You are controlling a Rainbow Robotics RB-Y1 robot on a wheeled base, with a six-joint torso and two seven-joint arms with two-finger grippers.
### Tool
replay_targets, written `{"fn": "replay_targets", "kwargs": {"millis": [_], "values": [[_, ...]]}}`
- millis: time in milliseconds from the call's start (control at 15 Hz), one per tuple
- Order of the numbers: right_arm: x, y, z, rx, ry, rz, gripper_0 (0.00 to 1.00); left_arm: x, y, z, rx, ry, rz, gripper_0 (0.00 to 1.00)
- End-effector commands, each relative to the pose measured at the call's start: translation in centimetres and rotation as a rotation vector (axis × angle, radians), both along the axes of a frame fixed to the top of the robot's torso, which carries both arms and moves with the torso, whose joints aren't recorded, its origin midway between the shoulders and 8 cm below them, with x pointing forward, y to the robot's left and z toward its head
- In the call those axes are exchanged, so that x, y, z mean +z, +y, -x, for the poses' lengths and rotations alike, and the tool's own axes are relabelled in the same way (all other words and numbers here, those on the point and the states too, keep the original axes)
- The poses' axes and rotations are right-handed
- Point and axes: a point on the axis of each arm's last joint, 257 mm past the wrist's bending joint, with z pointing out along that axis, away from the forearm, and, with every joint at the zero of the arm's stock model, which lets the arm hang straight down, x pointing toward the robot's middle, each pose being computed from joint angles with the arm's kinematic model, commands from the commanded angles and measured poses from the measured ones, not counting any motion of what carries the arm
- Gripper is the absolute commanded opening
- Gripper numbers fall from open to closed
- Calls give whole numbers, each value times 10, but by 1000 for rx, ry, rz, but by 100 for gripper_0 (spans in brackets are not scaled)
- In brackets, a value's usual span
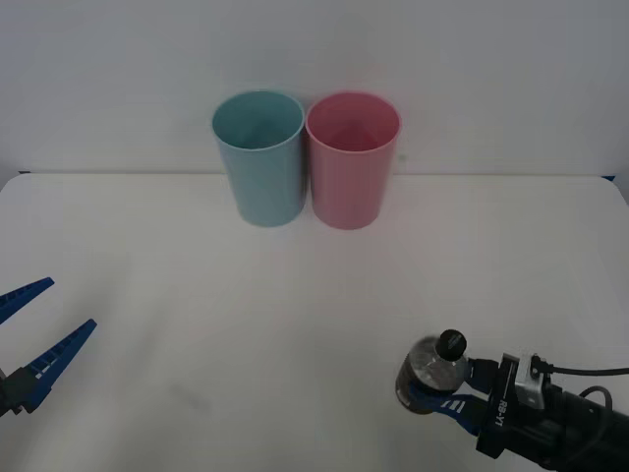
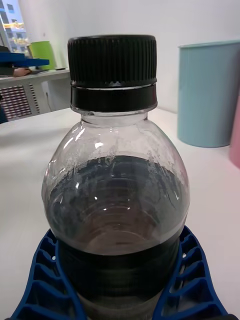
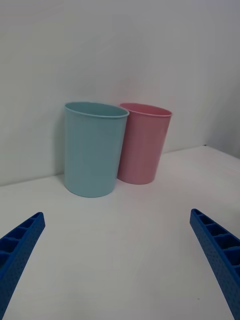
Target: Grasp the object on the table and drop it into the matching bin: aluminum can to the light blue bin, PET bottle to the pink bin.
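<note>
Blue ribbed fingers of the right gripper [image 2: 120,280] cup the PET bottle [image 2: 117,200] on both sides low on its body, so the gripper is closed around it; in the front view the right gripper [image 1: 442,401] and the bottle [image 1: 432,372] sit well short of the pink bin [image 1: 352,162] and a little to its right, the bottle upright, whether its base rests on the table [image 1: 246,324] or has just cleared it I cannot tell. I judge the step in hand to be securing the grasp and beginning the carry. To do it well, keep the squeeze firm but modest, since thin clear plastic may give under the pads, lift straight so the bottle stays upright, then travel forward until the black cap [image 2: 112,70] is over the middle of the pink bin's mouth before letting go, keeping clear of the light blue bin [image 1: 259,157] that stands touching or just beside the pink bin on its left. The bottle is rounded at the shoulder, glossy, with a dark label below and a finely ridged cap; both bins are smooth, matt, slightly tapered cups. Farther from the pink bin, near the table's left edge, the left gripper [image 1: 34,339] waits with its fingers spread wide.
</note>
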Motion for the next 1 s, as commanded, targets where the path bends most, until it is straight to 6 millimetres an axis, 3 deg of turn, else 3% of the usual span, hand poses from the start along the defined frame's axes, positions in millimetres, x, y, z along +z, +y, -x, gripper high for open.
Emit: {"fn": "replay_targets", "kwargs": {"millis": [67,667,1000], "values": [[29,-9,-15,-57,-64,4,0,0,0,0,0,0,0,100],[134,-62,-34,-190,-59,-122,0,0,0,0,0,0,0,100],[203,-68,-54,-255,-71,-156,0,0,0,0,0,0,0,100]]}}
